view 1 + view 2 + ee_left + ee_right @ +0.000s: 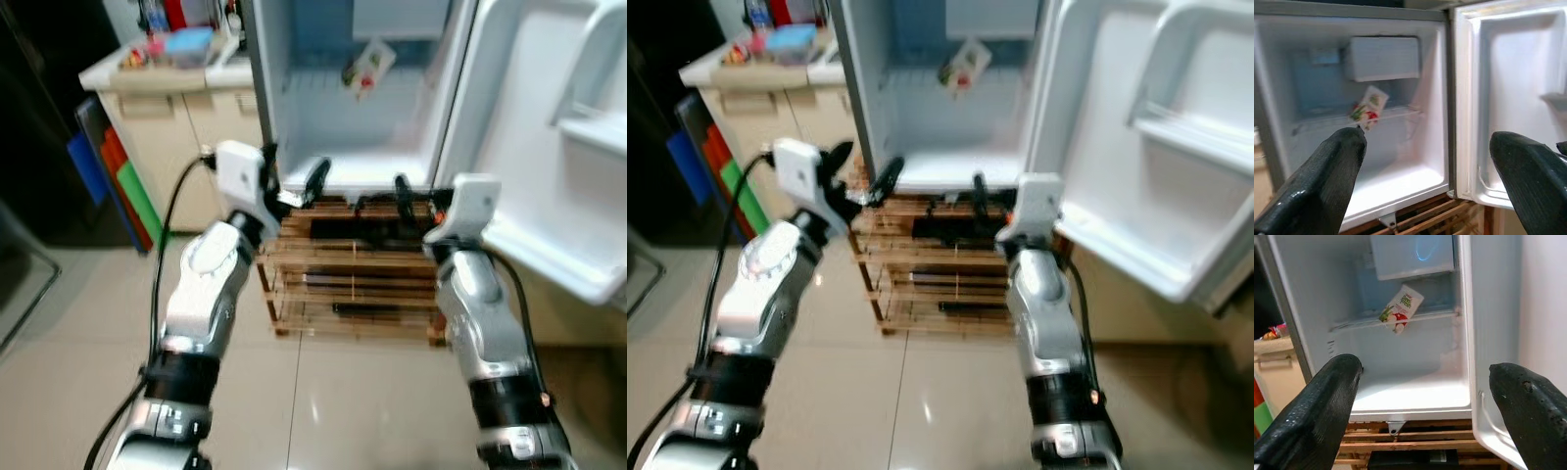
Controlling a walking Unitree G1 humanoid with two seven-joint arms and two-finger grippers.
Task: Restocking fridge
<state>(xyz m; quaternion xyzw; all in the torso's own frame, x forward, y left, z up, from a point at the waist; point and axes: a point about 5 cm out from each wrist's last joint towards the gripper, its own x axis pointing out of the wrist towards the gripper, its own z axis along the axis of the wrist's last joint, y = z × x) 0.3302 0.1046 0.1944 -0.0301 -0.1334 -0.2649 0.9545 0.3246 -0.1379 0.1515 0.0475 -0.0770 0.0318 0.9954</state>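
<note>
Before us a small fridge [353,117] stands open on a slatted wooden rack [353,274], its door [549,137] swung out to the right. We hold both arms raised toward it, side by side. Our left gripper [294,181] sits just near of the fridge's lower left edge, its fingers [1317,186] spread wide with nothing between them. Our right gripper [416,206] hangs over the top of the rack, below the fridge floor, and its fingers [1317,411] are likewise parted and empty. Inside the fridge we see one item, a white packet [1400,308] printed in red and green, tilted and leaning on the wire shelf [1430,316] at the far wall, under the small freezer box [1382,58]. Dark objects lie on the rack's shelves; we cannot tell what they are. Far to the left a cream bench [167,78] carries assorted clutter, with coloured panels [122,176] leaning against its side.
</note>
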